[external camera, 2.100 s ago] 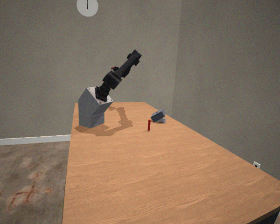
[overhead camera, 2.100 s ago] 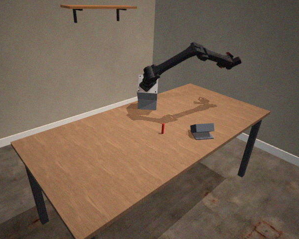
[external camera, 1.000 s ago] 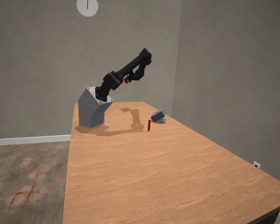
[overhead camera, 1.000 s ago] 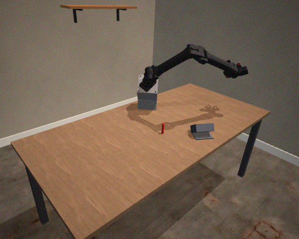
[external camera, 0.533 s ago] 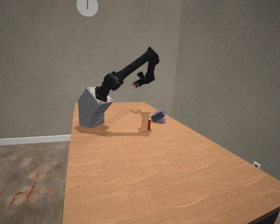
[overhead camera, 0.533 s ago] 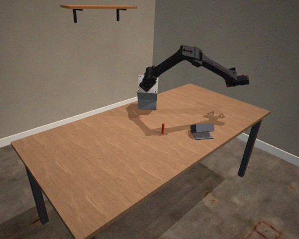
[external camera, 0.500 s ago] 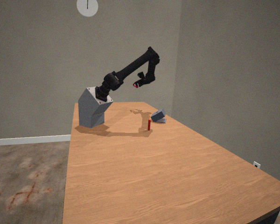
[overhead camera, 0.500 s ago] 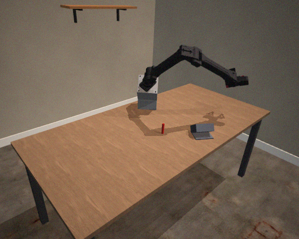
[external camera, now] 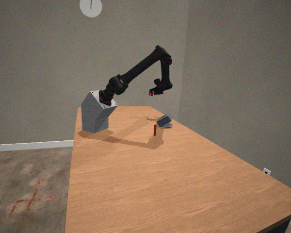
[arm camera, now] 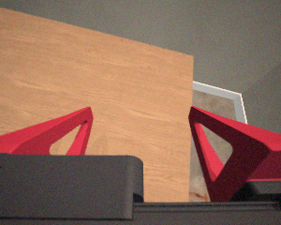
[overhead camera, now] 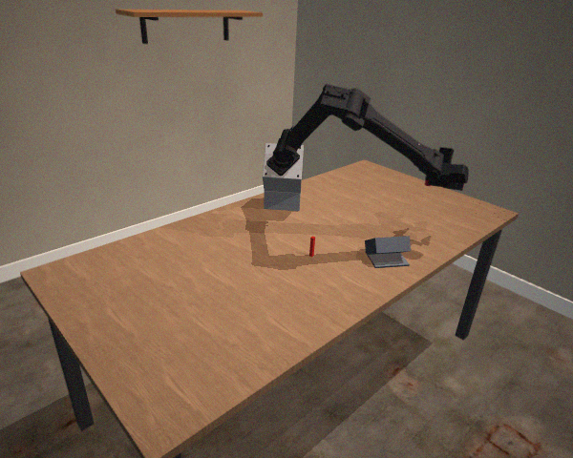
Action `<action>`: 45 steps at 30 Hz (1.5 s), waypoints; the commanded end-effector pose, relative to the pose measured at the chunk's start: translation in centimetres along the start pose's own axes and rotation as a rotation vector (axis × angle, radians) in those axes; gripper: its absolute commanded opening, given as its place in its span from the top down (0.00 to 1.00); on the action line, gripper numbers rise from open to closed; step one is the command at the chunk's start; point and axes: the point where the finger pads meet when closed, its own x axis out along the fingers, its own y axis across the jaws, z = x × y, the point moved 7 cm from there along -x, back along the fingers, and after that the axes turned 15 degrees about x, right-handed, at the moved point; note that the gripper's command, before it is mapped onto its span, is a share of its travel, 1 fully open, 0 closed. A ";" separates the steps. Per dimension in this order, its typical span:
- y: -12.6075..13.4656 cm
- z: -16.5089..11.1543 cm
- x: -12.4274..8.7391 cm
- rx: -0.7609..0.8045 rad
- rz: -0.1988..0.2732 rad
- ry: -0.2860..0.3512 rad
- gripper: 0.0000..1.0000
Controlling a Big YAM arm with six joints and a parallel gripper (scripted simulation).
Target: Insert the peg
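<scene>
A: What is seen, left to right?

B: The grey arm base (overhead camera: 282, 189) is mounted on the wooden table (overhead camera: 178, 315). A red peg (overhead camera: 311, 245) is stood upright, with the grey sloped panel (overhead camera: 387, 244) near it to the right. Above the far right edge, the gripper (overhead camera: 428, 181) is held high, spread wide, nothing grasped.

A: What could go wrong?

B: The slim upright peg could be toppled if it is clipped by a finger on descent.
</scene>
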 end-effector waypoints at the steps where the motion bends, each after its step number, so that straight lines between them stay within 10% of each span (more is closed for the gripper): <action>1: -0.2 -1.4 -2.8 0.105 -0.040 0.027 0.00; 31: 4.7 -17.2 -24.0 0.765 -0.492 0.353 0.00; 45: 13.9 -23.5 -31.9 1.126 -0.735 0.529 0.00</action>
